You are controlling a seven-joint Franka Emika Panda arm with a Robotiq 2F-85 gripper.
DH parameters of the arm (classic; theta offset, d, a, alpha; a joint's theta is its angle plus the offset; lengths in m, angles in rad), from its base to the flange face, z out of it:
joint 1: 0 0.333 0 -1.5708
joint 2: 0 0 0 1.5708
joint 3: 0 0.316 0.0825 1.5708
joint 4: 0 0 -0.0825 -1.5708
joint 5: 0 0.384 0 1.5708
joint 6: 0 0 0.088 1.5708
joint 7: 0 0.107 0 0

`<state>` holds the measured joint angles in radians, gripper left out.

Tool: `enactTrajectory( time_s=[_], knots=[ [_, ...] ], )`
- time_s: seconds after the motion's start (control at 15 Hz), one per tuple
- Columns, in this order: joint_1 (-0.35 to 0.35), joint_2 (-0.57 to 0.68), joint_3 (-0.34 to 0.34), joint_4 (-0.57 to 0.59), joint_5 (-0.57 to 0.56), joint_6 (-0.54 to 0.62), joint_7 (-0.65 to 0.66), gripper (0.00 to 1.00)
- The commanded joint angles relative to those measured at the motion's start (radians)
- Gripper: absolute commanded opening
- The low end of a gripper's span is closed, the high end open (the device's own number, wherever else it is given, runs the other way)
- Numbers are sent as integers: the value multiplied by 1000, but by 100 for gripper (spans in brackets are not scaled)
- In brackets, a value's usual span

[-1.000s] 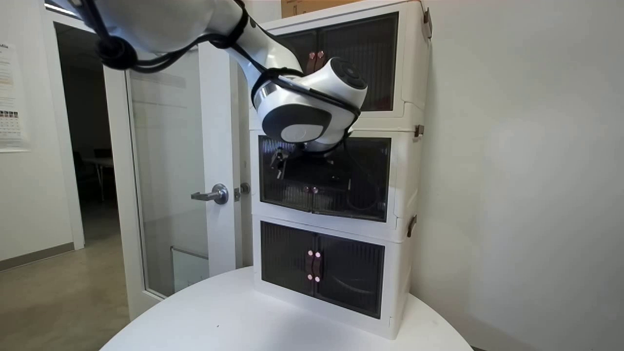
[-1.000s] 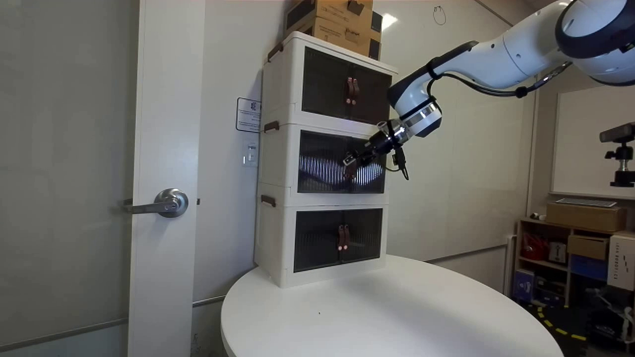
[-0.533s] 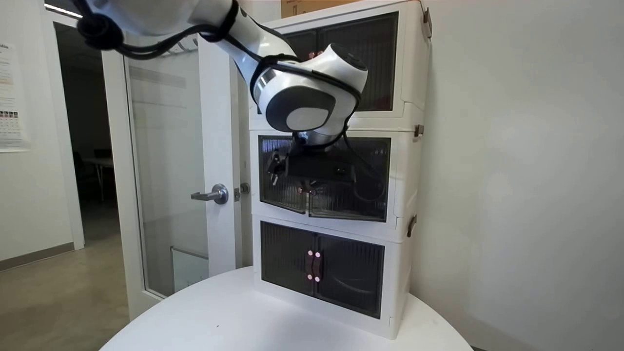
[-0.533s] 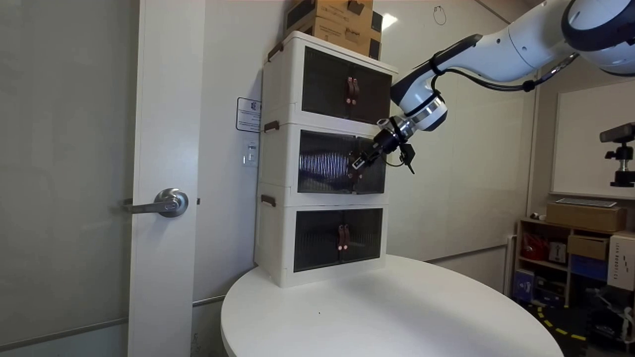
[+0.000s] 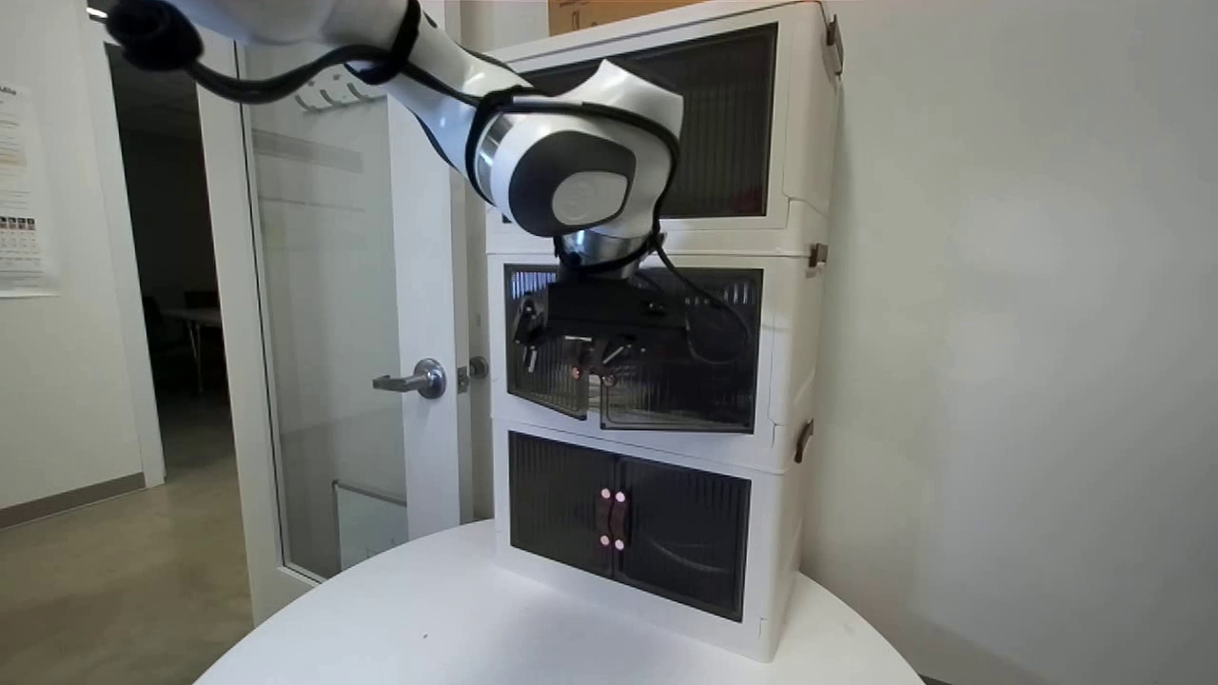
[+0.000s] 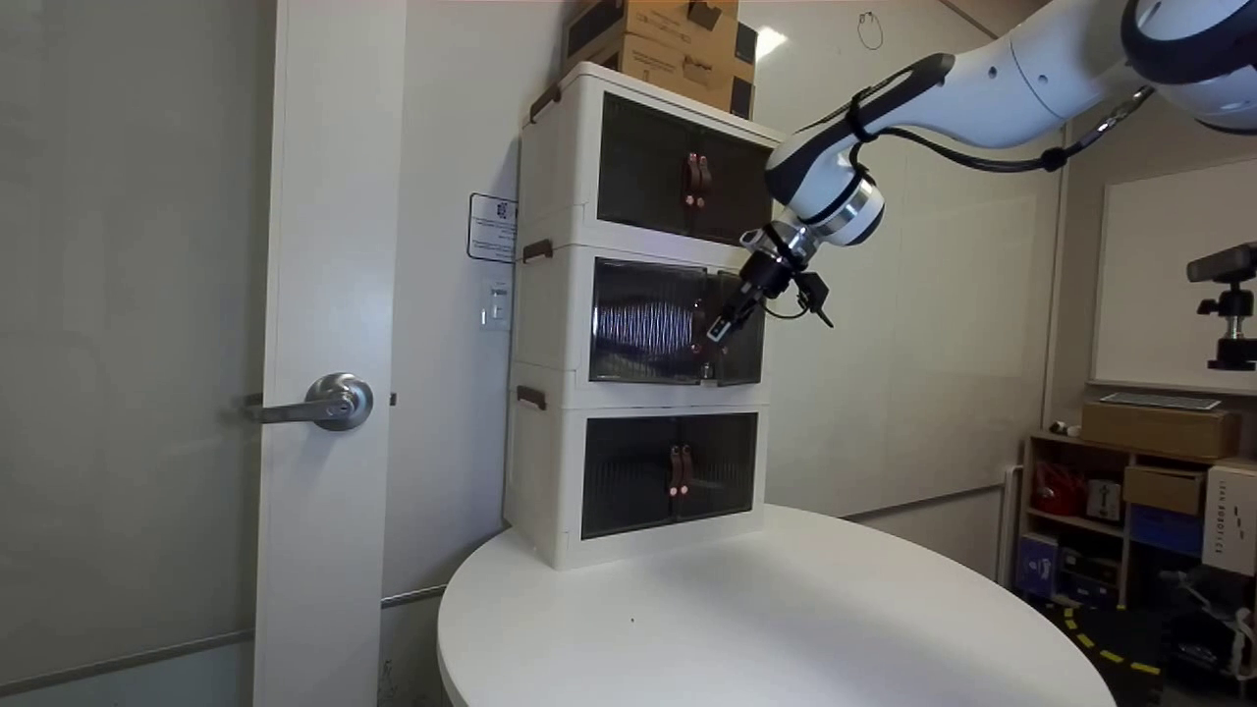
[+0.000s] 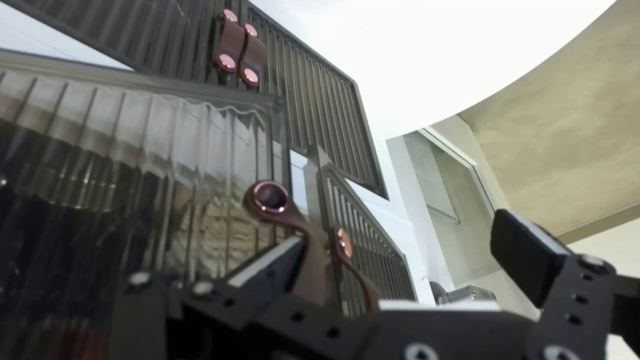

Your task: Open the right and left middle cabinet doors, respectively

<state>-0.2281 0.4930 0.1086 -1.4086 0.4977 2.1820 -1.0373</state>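
The right middle door (image 5: 680,381) and the left middle door (image 5: 544,366) are dark see-through panels on the cabinet's middle tier. Both stand ajar with a narrow gap between them. They also show in an exterior view as the right middle door (image 6: 744,344) and left middle door (image 6: 638,324). In the wrist view, the right middle door (image 7: 150,200) is near and the left middle door (image 7: 370,240) lies beyond. My gripper (image 7: 400,230) is open, with both brown strap handles between its fingers. One finger lies against the right door's strap (image 7: 312,265); whether it is hooked behind is unclear. The gripper shows in both exterior views (image 5: 573,358) (image 6: 718,332).
The white three-tier cabinet (image 6: 540,471) stands on a round white table (image 6: 786,628). The top doors (image 6: 643,162) and bottom doors (image 5: 561,499) are shut. Cardboard boxes (image 6: 678,54) sit on top. A room door with a lever handle (image 5: 414,381) stands beside the cabinet.
The gripper has drawn back from the cabinet and slightly down. Both middle doors have swung outward, and the gap between them has widened.
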Motion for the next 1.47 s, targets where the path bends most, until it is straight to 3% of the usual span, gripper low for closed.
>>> enactTrajectory(
  time_s=[0.0,0.27,0.6,0.93,1.2,1.4],
  knots=[
    [46,-71,-2,-129,-37,6,106,100],
    [77,-135,-23,-243,-87,139,258,100],
    [148,-232,-107,-432,-273,404,608,100],
    [322,-285,-349,-529,-500,497,969,100],
    [482,-292,-566,-521,-687,442,1265,100],
    [580,-285,-686,-492,-820,362,1486,100]
  ],
)
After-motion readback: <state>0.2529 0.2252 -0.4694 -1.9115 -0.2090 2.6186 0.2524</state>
